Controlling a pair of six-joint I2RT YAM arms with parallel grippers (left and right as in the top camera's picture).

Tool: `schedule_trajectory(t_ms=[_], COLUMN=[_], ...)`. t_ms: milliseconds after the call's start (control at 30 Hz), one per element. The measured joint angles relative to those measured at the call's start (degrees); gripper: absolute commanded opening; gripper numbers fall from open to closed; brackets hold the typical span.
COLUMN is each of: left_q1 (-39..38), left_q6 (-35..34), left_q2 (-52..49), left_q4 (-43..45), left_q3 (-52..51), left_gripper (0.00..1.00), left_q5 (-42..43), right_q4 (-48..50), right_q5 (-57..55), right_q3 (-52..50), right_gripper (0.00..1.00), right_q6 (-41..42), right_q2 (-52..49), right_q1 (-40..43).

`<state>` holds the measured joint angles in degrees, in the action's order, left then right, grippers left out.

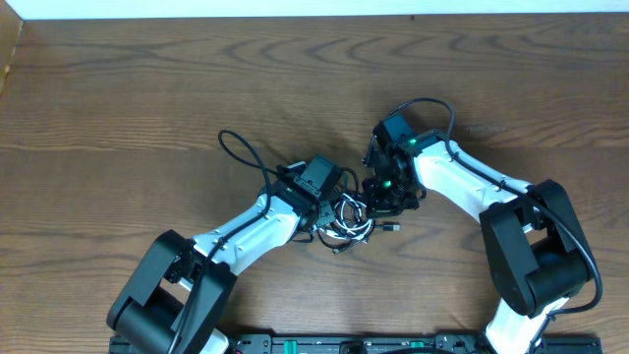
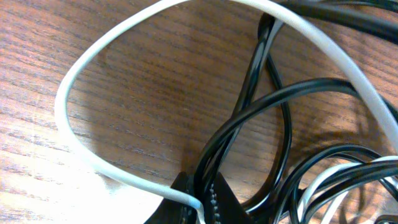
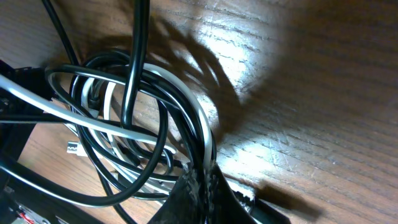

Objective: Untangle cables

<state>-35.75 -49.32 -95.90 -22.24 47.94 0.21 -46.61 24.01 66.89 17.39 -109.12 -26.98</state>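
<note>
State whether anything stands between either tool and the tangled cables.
Nothing visible does. The left tool is shut on white and black strands of the cables, and the right tool is shut close by the same bundle on the other side.

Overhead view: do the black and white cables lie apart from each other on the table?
No, the cables sit as one mixed coil of black and white loops on the table.
</note>
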Motion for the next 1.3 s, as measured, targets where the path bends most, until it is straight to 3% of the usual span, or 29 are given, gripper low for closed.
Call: schedule_trajectory(t_ms=[267, 500, 833, 1067, 1300], left_q1=[2.4, 8.8, 26.9, 40.7, 50.0], left_q6=[3.2, 12.8, 26.8, 29.2, 26.8], left_q2=[2.8, 18.3, 35.5, 38.7, 38.7], left_q4=[-3.3, -10.2, -10.7, -8.2, -0.6], left_q3=[-0.6, -0.8, -1.1, -1.5, -1.5], left_gripper=[0.07, 0.07, 0.07, 0.07, 0.08], left_q5=[0.2, 1.9, 23.6, 30.3, 34.5], right_q4=[-0.7, -5.3, -7.7, -8.8, -8.9], right_q5=[-0.7, -7.9, -14.7, -17.9, -19.3], right_q3=[0.0, 0.0, 0.1, 0.1, 0.0], right_gripper=[0.01, 0.01, 0.01, 0.01, 0.01], right_q6=[0.0, 3.1, 5.9, 6.1, 6.1], right_q2=[0.0, 0.0, 0.0, 0.0, 0.0], right_q1=[0.0, 0.0, 0.3, 2.0, 2.3])
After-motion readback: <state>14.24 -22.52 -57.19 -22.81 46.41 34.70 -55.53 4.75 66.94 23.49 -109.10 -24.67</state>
